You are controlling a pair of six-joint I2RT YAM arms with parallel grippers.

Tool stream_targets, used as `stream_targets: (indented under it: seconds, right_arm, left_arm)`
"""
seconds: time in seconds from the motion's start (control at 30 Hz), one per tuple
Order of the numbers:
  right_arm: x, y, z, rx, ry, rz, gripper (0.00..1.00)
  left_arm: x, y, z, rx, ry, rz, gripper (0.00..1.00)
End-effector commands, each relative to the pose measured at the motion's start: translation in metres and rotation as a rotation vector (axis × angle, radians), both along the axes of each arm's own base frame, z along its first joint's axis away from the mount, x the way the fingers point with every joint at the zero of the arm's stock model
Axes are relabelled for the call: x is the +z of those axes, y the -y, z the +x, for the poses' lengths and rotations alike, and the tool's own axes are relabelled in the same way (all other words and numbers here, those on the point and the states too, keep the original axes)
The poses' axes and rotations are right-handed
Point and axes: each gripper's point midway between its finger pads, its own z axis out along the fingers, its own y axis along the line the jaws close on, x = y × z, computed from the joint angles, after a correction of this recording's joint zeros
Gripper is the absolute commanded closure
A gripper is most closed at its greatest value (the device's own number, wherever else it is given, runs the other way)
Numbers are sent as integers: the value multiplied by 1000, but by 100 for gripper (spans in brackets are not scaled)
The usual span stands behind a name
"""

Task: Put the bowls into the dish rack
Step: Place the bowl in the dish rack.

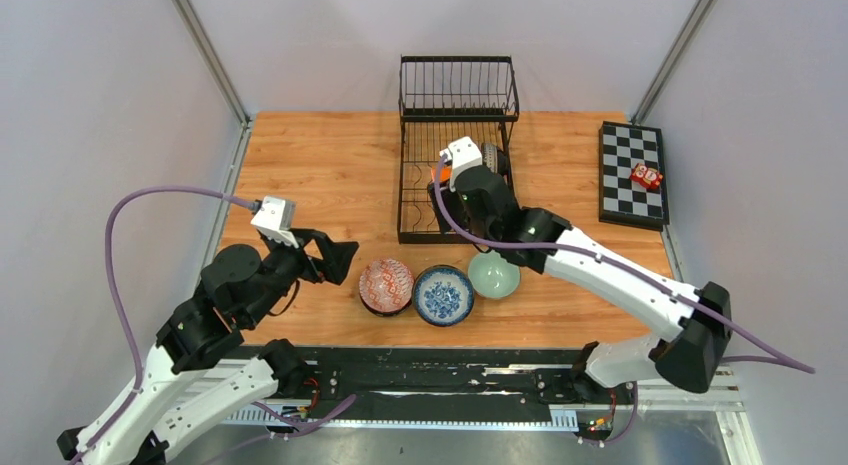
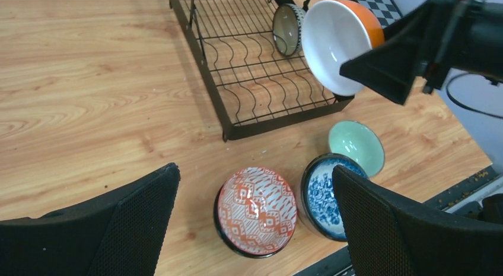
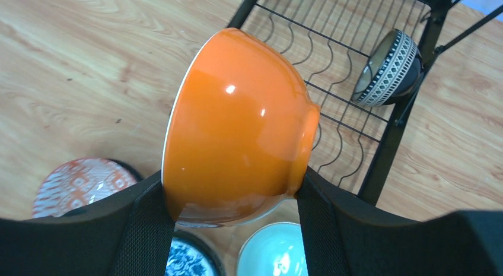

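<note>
- Right claw [image 3: 228, 190] pinched the orange bowl [image 3: 237, 121], one finger on its foot side and one on its rim side, nearest the right wrist camera.
- Bowl was held on edge and off the wires, with its white inside facing the left arm.
- It hung over the front part of the dish rack [image 3: 385, 151], above the lower slotted tray. Whether it lined up with a slot, I couldn't tell.
- One dark patterned bowl [image 3: 388, 68] already stood on edge in the tray, toward the rack's far right, not far from the orange one.
- Step in hand, as I read it: slotting the orange bowl, carried over the tray but not seated.
- Next move probably called for lowering it, keeping it on edge, until the rim dropped between two wire loops. Then spread the fingers only once the wires carried it, and keep clear of the dark bowl.
- Three bowls sat upright on the desk [image 1: 320, 165] in a row in front of the rack, touching or nearly so and not yet loaded: red-patterned bowl [image 2: 256, 209], blue-and-white bowl [image 2: 323, 196], pale green bowl [image 2: 356, 146].
- Left claw [image 1: 345, 261] was spread wide and empty, high above the desk and short of the red-patterned bowl, likely the next pick.
- That pick would need one finger inside the rim and one outside. The neighbouring blue-and-white bowl left little room.
- Checkered board [image 1: 620, 195] lay at the desk's right edge with a small red object [image 1: 646, 175] on it, not involved.
</note>
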Motion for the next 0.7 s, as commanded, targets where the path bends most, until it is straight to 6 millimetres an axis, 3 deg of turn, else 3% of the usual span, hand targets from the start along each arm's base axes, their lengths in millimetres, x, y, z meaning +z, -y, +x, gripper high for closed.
stream_targets:
  seconds: [0.0, 0.33, 0.67]
  right_arm:
    - [1, 8, 35, -70, 19, -15, 97]
    - [-42, 17, 96, -179, 19, -135, 97]
    - [-81, 17, 142, -240, 9, -198, 97]
  left_arm:
    - [-22, -15, -8, 22, -23, 63, 0]
    - [-41, -27, -19, 22, -15, 60, 0]
    - [-56, -28, -18, 17, -19, 93, 0]
